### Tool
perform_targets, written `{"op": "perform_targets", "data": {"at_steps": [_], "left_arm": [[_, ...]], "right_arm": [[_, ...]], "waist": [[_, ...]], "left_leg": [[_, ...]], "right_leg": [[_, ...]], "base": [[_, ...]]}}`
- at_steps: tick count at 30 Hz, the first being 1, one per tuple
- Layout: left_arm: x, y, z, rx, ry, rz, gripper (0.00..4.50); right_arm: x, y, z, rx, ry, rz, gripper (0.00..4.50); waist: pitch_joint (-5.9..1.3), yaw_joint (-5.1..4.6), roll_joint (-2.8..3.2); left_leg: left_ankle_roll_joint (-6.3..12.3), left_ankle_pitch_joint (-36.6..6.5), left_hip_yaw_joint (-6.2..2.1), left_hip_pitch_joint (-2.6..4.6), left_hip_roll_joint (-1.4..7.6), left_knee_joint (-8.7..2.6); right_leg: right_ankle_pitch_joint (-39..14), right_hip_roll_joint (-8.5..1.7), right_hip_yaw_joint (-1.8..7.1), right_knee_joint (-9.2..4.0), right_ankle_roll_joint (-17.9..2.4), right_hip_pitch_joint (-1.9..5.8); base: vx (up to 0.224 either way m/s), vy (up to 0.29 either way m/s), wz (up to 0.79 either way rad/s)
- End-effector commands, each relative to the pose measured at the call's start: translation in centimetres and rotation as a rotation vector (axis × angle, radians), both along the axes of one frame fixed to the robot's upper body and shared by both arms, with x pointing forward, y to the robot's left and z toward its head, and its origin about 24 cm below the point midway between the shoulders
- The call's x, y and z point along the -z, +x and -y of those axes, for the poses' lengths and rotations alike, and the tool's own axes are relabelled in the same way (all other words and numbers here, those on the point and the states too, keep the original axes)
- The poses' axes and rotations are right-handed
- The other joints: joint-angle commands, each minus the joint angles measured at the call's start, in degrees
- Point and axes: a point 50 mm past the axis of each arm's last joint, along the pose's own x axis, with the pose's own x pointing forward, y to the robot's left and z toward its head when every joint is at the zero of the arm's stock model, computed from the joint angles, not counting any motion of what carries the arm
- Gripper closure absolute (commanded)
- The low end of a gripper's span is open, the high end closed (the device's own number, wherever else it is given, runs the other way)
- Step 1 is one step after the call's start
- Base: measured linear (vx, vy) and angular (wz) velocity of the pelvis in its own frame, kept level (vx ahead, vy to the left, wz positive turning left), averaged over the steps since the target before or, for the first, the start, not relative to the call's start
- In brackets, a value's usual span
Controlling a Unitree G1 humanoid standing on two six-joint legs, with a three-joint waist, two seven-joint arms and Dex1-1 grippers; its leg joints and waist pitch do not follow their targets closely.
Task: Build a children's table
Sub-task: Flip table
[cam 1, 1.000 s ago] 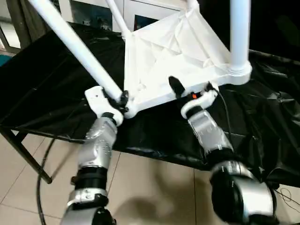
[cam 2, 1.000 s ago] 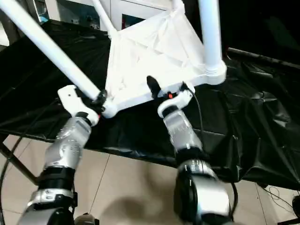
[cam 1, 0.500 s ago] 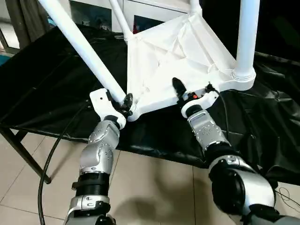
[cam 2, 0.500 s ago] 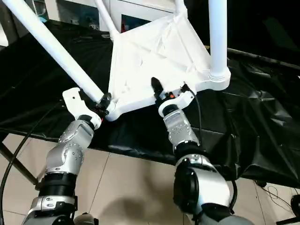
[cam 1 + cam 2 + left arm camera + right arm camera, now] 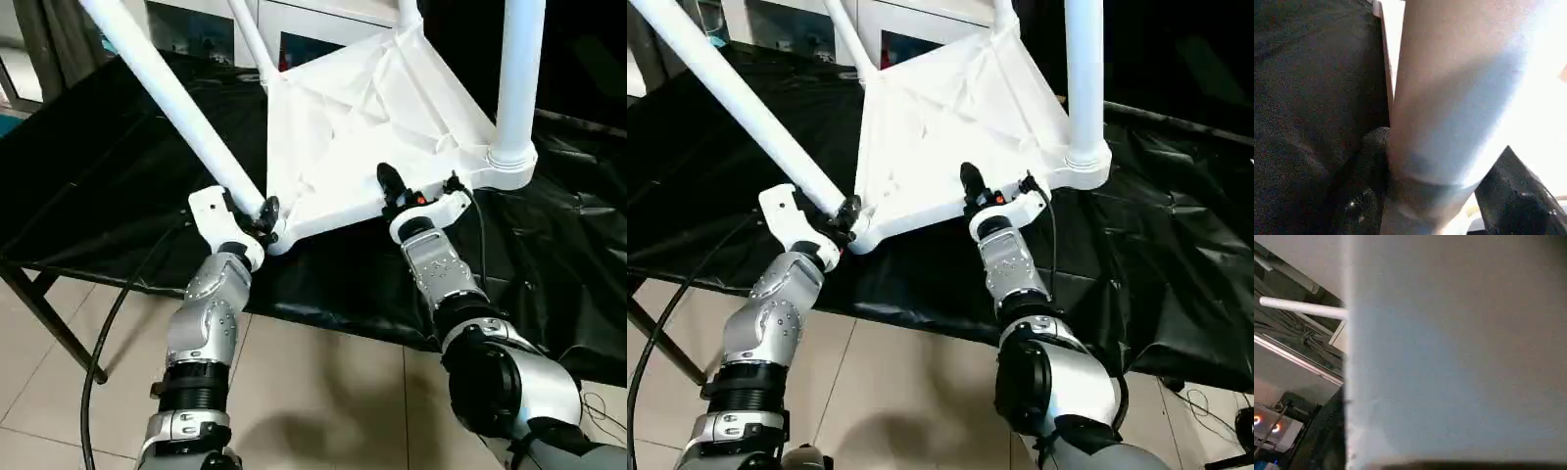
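Left end effector (image 5: 263, 217) clamps a table (image 5: 362, 108) leg (image 5: 171, 98); right end effector (image 5: 416, 191) apparently grips its rim.

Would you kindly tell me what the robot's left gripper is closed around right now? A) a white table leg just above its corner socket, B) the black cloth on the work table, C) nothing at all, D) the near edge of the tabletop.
A: the left gripper is clamped on the slanting white table leg right where it enters the corner socket of the upturned tabletop, and the left wrist view shows the tube between its fingers.
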Motion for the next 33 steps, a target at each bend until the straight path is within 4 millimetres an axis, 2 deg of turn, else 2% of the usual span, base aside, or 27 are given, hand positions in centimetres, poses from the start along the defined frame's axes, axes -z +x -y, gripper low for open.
{"op": "perform_targets", "data": {"at_steps": [1,2,3,5,8,10,12,14,15,21,22,23,24,25,26,28,29,33], "left_arm": [[-0.3,-0.3,1.6,0.065,-0.075,0.014,2.32],[-0.2,-0.3,1.6,0.059,-0.061,0.008,2.32],[-0.3,-0.3,1.7,0.067,-0.075,0.011,1.97],[-0.2,-0.3,1.8,0.078,-0.082,0.008,1.62],[-0.3,-0.3,1.5,0.073,-0.103,0.011,1.48],[-0.5,-0.2,0.6,0.052,-0.100,0.039,1.14],[-0.7,-0.2,0.0,0.037,-0.097,0.060,1.07],[-0.8,-0.2,-1.5,0.009,-0.095,0.088,0.90],[-0.8,-0.2,-1.5,0.009,-0.095,0.088,0.80],[-0.6,-0.5,-3.8,-0.050,-0.081,0.113,0.74],[-0.6,-0.6,-5.0,-0.095,-0.059,0.134,0.74],[-0.6,-0.6,-5.4,-0.112,-0.043,0.137,0.74],[-0.7,-0.6,-7.0,-0.175,0.030,0.150,0.74],[-0.7,-0.6,-7.5,-0.190,0.056,0.152,0.74],[-1.0,-0.6,-7.9,-0.196,0.074,0.164,0.74],[-1.0,-0.6,-7.9,-0.196,0.074,0.164,0.74],[-1.7,-0.5,-8.4,-0.179,0.106,0.199,0.74],[-2.5,-0.6,-8.2,-0.103,0.167,0.234,0.74]], "right_arm": [[-0.6,0.3,0.9,0.029,-0.012,0.013,2.08],[-0.6,0.4,1.0,0.033,-0.012,0.015,2.08],[-0.6,0.4,1.1,0.039,-0.012,0.015,2.13],[-0.7,0.4,1.2,0.044,-0.015,0.017,2.38],[-1.0,0.6,1.6,0.066,-0.032,0.028,2.40],[-1.6,0.8,2.5,0.096,-0.050,0.049,2.44],[-1.9,0.9,3.0,0.115,-0.060,0.060,2.44],[-2.8,1.1,4.4,0.155,-0.079,0.088,2.44],[-2.8,1.1,4.4,0.155,-0.079,0.088,2.44],[-3.7,1.0,6.8,0.212,-0.119,0.126,2.44],[-4.0,0.9,8.1,0.240,-0.137,0.140,2.45],[-4.0,0.8,8.5,0.245,-0.149,0.143,2.45],[-4.3,0.5,10.1,0.266,-0.205,0.154,2.45],[-4.3,0.4,10.5,0.271,-0.222,0.155,2.45],[-4.4,0.2,11.0,0.281,-0.231,0.158,2.45],[-4.4,0.2,11.0,0.281,-0.231,0.158,2.45],[-4.7,0.0,11.8,0.303,-0.249,0.163,2.45],[-5.2,-0.2,12.6,0.294,-0.343,0.173,2.45]], "waist": [[-4.45,-0.38,0.91],[-4.46,-0.42,0.80],[-4.45,-0.42,0.79],[-4.49,-0.40,0.87],[-4.52,-0.30,0.92],[-4.47,-0.29,0.96],[-4.47,-0.28,1.00],[-4.50,-0.20,1.04],[-4.53,-0.24,1.00],[-4.56,-0.31,1.30],[-4.59,-0.36,1.64],[-4.59,-0.40,1.38],[-4.54,-0.31,1.55],[-4.60,-0.32,1.43],[-4.61,-0.33,1.89],[-4.62,-0.39,1.75],[-4.59,-0.39,1.90],[-4.69,-0.31,1.89]], "left_leg": [[1.66,-1.67,-0.13,1.56,2.05,-3.11],[1.67,-1.69,-0.11,1.58,2.07,-3.11],[1.65,-1.76,-0.13,1.59,2.09,-3.12],[1.55,-1.74,-0.10,1.58,2.06,-3.08],[1.41,-1.47,-0.07,1.57,2.07,-3.03],[1.68,-1.76,-0.06,1.53,1.99,-3.04],[1.57,-1.92,-0.06,1.55,2.01,-3.07],[1.40,-1.76,-0.07,1.70,2.00,-3.03],[1.39,-1.43,-0.07,1.64,1.99,-3.00],[1.18,-1.16,-0.12,1.54,1.98,-3.00],[1.08,-1.30,-0.08,1.56,1.96,-2.99],[1.10,-1.68,0.00,1.63,1.95,-2.94],[1.22,-1.63,-0.09,1.60,1.91,-3.00],[1.34,-1.27,-0.12,1.54,1.90,-3.00],[1.30,-1.03,-0.17,1.61,1.95,-2.99],[0.88,-1.32,-0.13,1.64,2.03,-3.02],[0.70,-1.44,-0.12,1.67,2.02,-3.04],[0.39,-0.68,-0.12,1.80,1.92,-2.98]], "right_leg": [[8.68,-4.66,2.78,-3.15,-10.99,2.74],[8.82,-4.63,2.78,-3.18,-11.00,2.73],[8.87,-4.61,2.75,-3.15,-11.05,2.74],[9.42,-4.61,2.78,-3.10,-11.27,2.77],[10.29,-4.58,2.75,-2.98,-12.09,2.79],[9.98,-4.60,2.76,-3.08,-11.98,2.82],[9.24,-4.61,2.76,-3.13,-11.74,2.84],[9.37,-4.53,2.72,-3.08,-11.48,2.76],[9.66,-4.49,2.74,-2.99,-11.49,2.79],[10.55,-4.54,2.70,-2.98,-11.55,2.88],[10.87,-4.51,2.73,-2.87,-11.77,2.86],[10.79,-4.45,2.73,-2.98,-11.81,2.90],[10.66,-4.40,2.73,-3.05,-11.71,2.89],[10.70,-4.41,2.75,-2.98,-11.23,3.04],[10.80,-4.47,2.73,-2.94,-11.20,2.90],[10.79,-4.53,2.74,-2.90,-11.58,2.94],[10.81,-4.50,2.75,-2.92,-11.71,2.90],[12.34,-4.29,2.67,-2.74,-11.84,2.92]], "base": [[0.000,0.000,0.00],[0.000,0.000,0.00],[0.000,0.000,0.00],[0.000,0.000,0.00],[0.000,0.000,0.00],[0.000,0.000,0.00],[0.000,0.000,0.00],[0.000,0.000,0.00],[0.000,0.000,0.00],[0.000,0.000,0.00],[0.000,0.000,0.00],[0.000,0.000,0.00],[0.000,0.000,0.00],[0.000,0.000,0.00],[0.000,0.000,0.00],[0.000,0.000,0.00],[0.000,0.000,0.00],[0.000,0.000,0.00]]}}
